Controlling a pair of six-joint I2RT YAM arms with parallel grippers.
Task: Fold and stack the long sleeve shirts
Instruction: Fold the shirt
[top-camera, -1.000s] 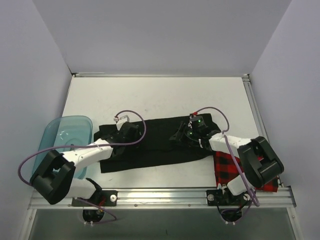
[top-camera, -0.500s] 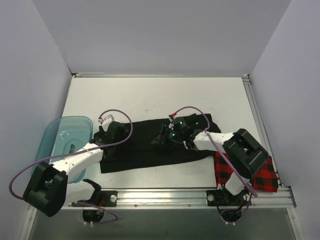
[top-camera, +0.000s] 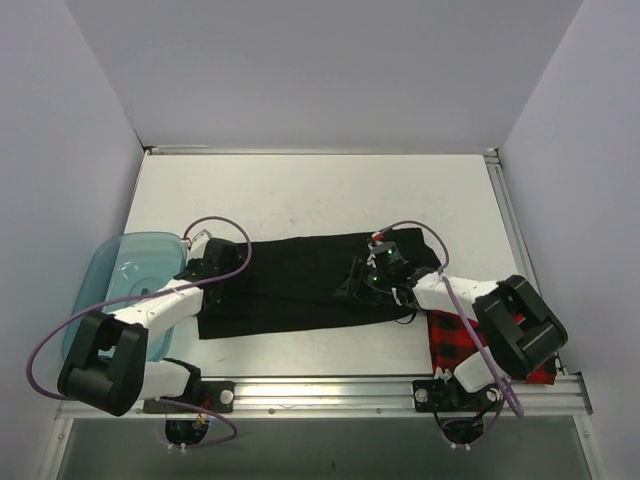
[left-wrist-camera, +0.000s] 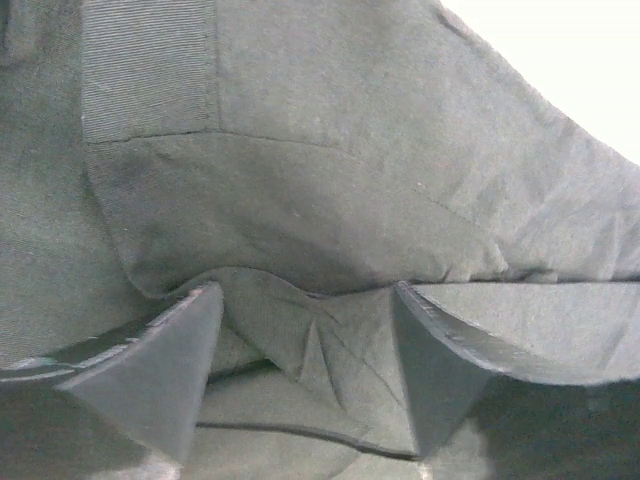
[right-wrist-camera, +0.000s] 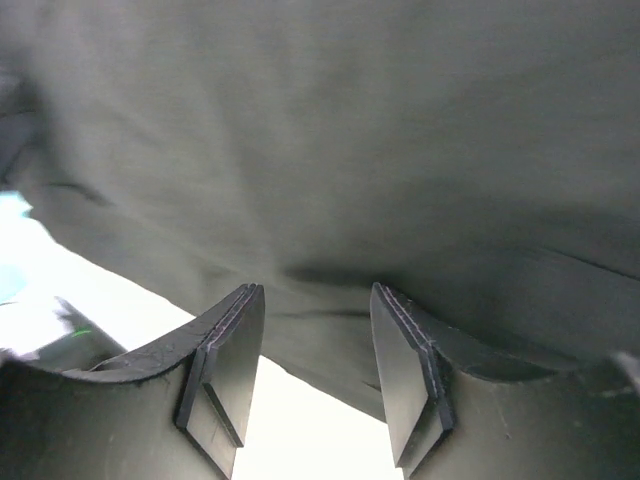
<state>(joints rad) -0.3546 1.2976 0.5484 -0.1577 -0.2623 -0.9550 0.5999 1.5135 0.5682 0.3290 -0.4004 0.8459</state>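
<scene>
Across the middle of the white table top (top-camera: 320, 190), from nine to three o'clock: plain black long sleeve cloth shirt (top-camera: 300, 285), spread as a flat band. At roughly four o'clock, partly under the right arm: red-and-black buffalo check cloth shirt (top-camera: 452, 335), apparently touching the black one's three o'clock end. At nine o'clock, just beside the band's other end: translucent teal plastic tub (top-camera: 115, 275).

Down on the nine o'clock end, left gripper (top-camera: 214, 262) with jaws wide apart, a raised pucker of black cloth between the fingers (left-wrist-camera: 170, 350), not clamped. Low over the three o'clock half, right gripper (top-camera: 358, 284) with jaws about half apart, cloth edge and bare table showing in the gap, nothing gripped.

Likely trouble from here:
- Closing on the pucker alone and catching a single layer, leaving the under layer behind and skewing the fold.
- Closing the right jaws at the very hem and slipping off thin cloth on the lift.
- Uneven hold at the two ends, dragging the band crooked.
- Lifting the three o'clock end with the check shirt snagged along, given the close edges.
- Carrying the left end toward nine o'clock and draping cloth over the tub rim.
</scene>
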